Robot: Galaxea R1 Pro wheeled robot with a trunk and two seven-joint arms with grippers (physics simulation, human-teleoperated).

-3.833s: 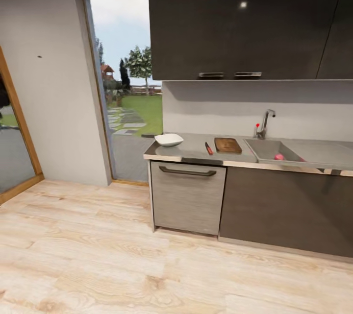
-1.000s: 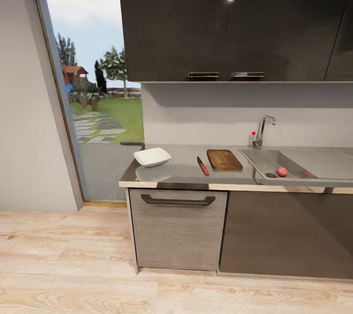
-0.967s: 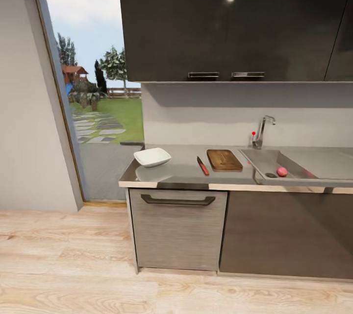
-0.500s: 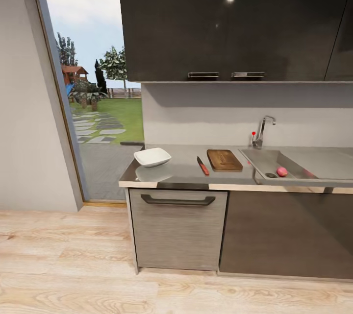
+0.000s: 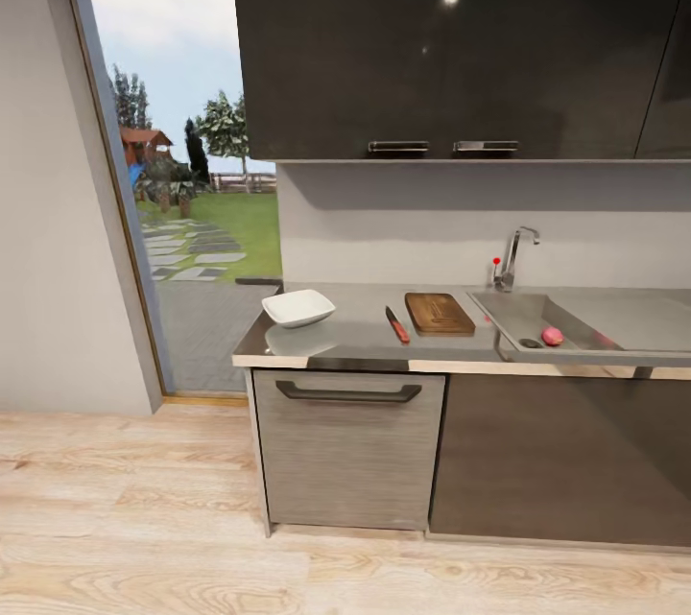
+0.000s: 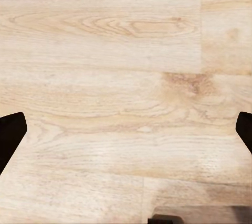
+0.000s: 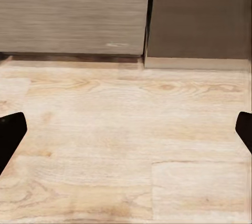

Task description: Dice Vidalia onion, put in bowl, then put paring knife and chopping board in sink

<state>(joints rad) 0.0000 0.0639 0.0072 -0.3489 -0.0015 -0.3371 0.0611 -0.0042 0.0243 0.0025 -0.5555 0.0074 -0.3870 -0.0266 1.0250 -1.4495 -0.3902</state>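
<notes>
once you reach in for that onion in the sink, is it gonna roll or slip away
Probably yes: the Vidalia onion looks round and smooth, so a nudge could send it rolling across the sink floor. It lies loose beside the drain with nothing bracing it. It seems small, likely light.

Kitchen surroundings, seen from across the floor

Dark glossy wall cabinets hang above a pale grey backsplash, with 2 metal handles along their lower edge. Below sit a grey wood-grain drawer front with a dark bar handle and a dark cabinet door beside it. A tall glass door shows lawn, trees and stepping stones. Light wooden floor runs throughout.
</notes>
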